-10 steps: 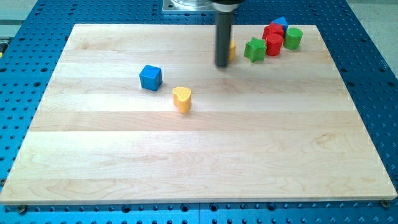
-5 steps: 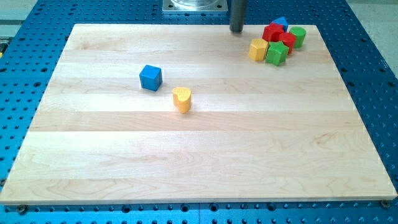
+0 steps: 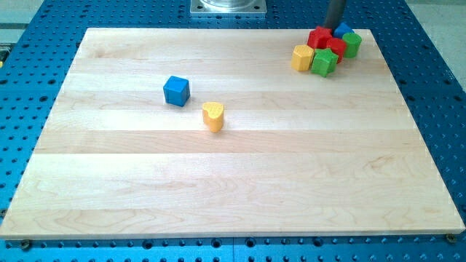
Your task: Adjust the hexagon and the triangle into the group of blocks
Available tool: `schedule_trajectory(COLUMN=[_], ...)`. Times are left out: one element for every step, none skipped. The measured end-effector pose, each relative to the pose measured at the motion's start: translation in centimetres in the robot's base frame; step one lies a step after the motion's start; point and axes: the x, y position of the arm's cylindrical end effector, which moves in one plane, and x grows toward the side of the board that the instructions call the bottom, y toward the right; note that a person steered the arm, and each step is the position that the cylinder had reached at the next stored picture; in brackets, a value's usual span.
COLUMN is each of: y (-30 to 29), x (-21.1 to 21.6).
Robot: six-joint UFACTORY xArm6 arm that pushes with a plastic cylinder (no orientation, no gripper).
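Observation:
The yellow hexagon (image 3: 302,57) sits at the left edge of a tight group near the board's top right. The group holds a green block (image 3: 324,62), two red blocks (image 3: 318,37) (image 3: 336,48), a green cylinder (image 3: 352,44) and the blue triangle (image 3: 344,30). The triangle rests at the group's top, against the red blocks and the green cylinder. My tip (image 3: 331,28) is at the top of the group, just left of the blue triangle and above the upper red block. The rod rises out of the view's top.
A blue cube (image 3: 176,90) and a yellow heart block (image 3: 212,116) stand apart at the board's left of centre. The wooden board (image 3: 233,189) lies on a blue perforated table (image 3: 437,87). A metal mount (image 3: 228,6) sits at the top edge.
My tip moved right along the board's top edge, from beside the group to behind it. The blue triangle shifted right, toward the green cylinder. The yellow hexagon stayed against the green block.

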Motion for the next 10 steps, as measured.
schedule_trajectory(y=[-1.7,-4.7,-5.4,-7.0,-7.4,-16.7,-12.7,-1.8,7.2,9.7], x=[-0.8,-0.1,1.2,1.9,1.6,9.9,19.0,20.2,14.4,7.6])
